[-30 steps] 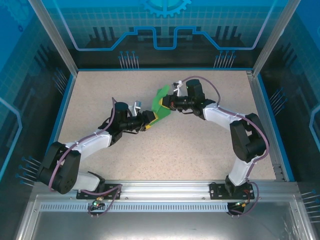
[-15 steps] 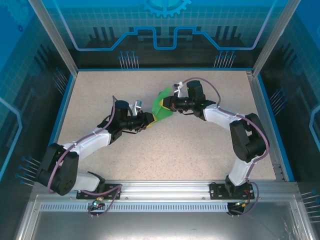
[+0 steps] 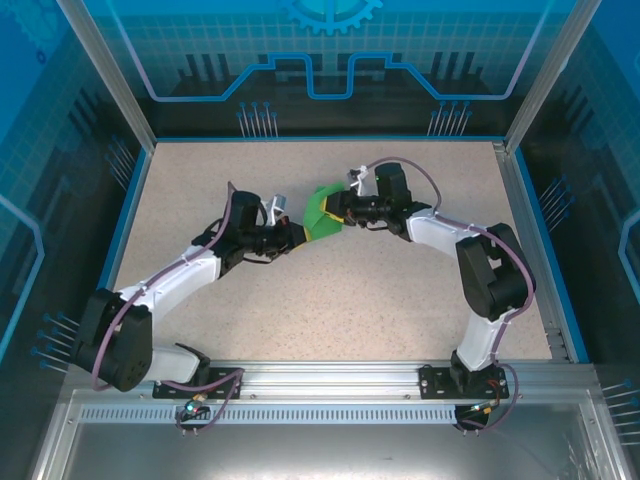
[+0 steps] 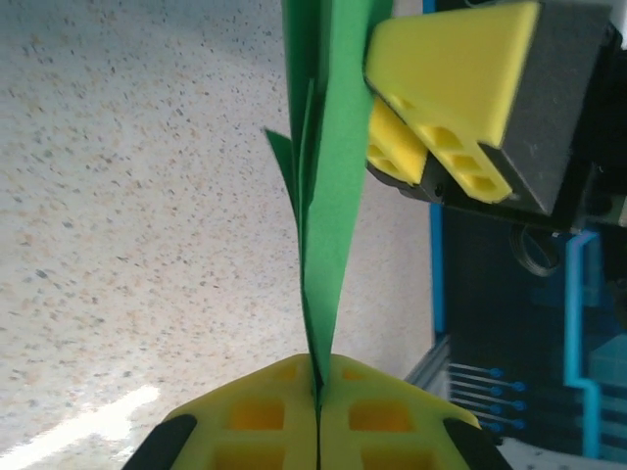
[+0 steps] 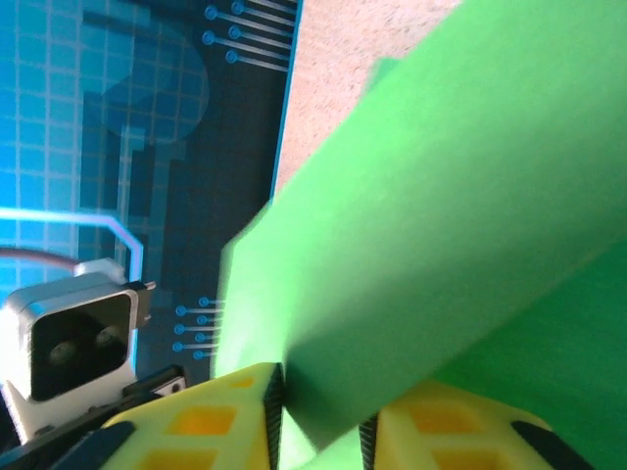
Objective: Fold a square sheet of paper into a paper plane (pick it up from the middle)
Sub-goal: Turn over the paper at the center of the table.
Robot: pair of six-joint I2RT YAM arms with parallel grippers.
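Square sheet of paper (image 3: pixel 322 212), creased and folded into a green wedge, hangs above the middle of the table (image 3: pixel 400 300), between the two arms. Left pincer (image 3: pixel 296 237) is clamped tight on one edge, fingers pressed flat together. Right pincer (image 3: pixel 336 211) sits at the other end, jaws a little apart, paper running through the gap.

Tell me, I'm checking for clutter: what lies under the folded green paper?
Speckled table shows around the green paper, which the left tool pinches; the spot underneath is covered.
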